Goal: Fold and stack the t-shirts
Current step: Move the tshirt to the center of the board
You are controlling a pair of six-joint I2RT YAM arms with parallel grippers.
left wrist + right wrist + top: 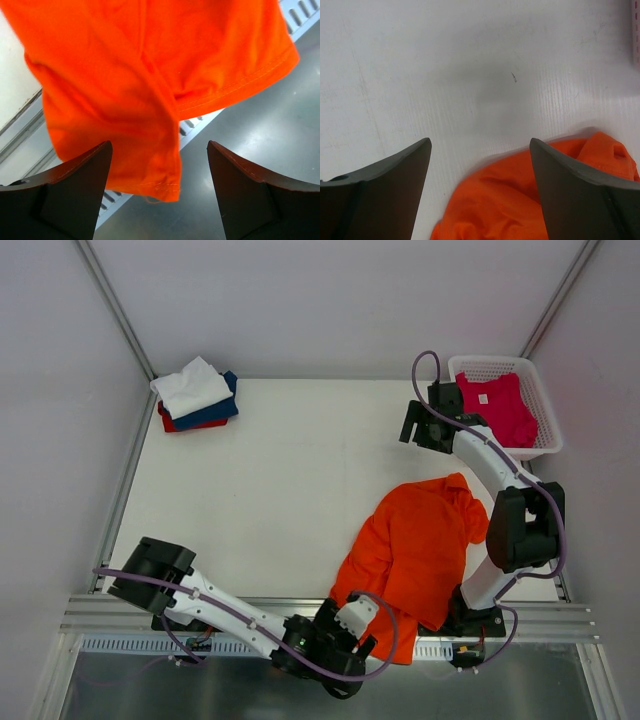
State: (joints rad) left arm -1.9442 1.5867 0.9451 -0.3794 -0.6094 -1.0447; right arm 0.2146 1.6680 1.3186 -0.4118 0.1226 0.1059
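Note:
The bright orange t-shirt (415, 550) lies crumpled at the near right of the table, its lower hem hanging over the front edge. My left gripper (366, 640) is just past that edge, open, and in the left wrist view (159, 143) a hem corner of the orange shirt (125, 75) hangs between the jaws, ungripped. My right gripper (412, 426) is open and empty above bare table beyond the shirt; in the right wrist view (480, 141) the orange shirt (520, 205) lies below it. The magenta-pink t-shirt (497, 405) lies in the basket. Folded white, navy and red shirts (195, 395) are stacked at far left.
The white mesh basket (470, 363) stands at the far right corner. A slotted aluminium rail (200, 615) runs along the table's near edge, with a grey floor (260, 140) below it. Metal frame posts (115, 305) rise at the back corners.

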